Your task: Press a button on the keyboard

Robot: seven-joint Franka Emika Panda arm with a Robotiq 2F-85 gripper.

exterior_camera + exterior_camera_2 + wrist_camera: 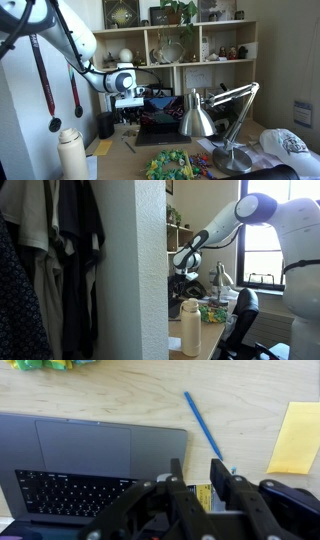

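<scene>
The keyboard (75,493) is the black key deck of a dark grey laptop, at the lower left of the wrist view, with its trackpad (85,445) above. The laptop (160,130) sits on the wooden desk behind the silver lamp. My gripper (197,462) hangs above the desk just off the laptop's left edge, beside the keys and not over them. Its two fingers stand a narrow gap apart with nothing between them. It (186,276) also shows in both exterior views (128,100), above the desk.
A blue pen (205,422) and a yellow note (295,438) lie on the desk near the gripper. A colourful toy pile (175,165) and a silver lamp (198,118) stand in front of the laptop. A white bottle (72,152) stands nearby, and shelves (190,45) are behind.
</scene>
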